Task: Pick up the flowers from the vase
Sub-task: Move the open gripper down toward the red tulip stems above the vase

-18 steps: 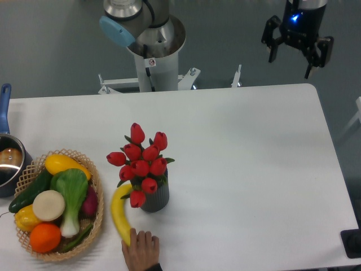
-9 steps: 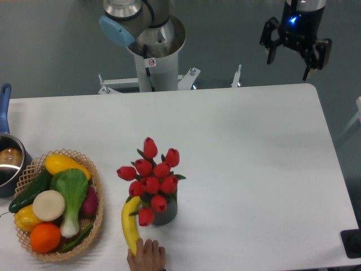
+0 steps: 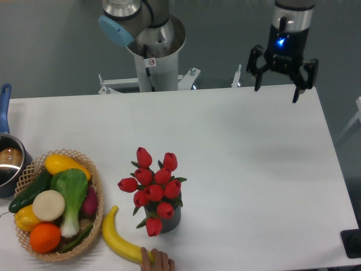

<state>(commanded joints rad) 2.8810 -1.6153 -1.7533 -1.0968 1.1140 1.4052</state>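
Red tulips (image 3: 152, 189) stand in a dark ribbed vase (image 3: 166, 220) at about 6 o'clock on the white table (image 3: 254, 169), near the front edge, buds spilling over the rim toward 9 o'clock. Banana (image 3: 121, 243) lies just beside the vase at its 8 o'clock, a person's fingers (image 3: 157, 261) touching its near end. Wicker basket (image 3: 96, 192) of vegetables further out at 9 o'clock, blue-handled pot (image 3: 8, 158) past it at the left edge. Gripper (image 3: 277, 76) hangs at 1 o'clock over the table's far edge, well apart from the tulips, jaws spread wide, holding nothing.
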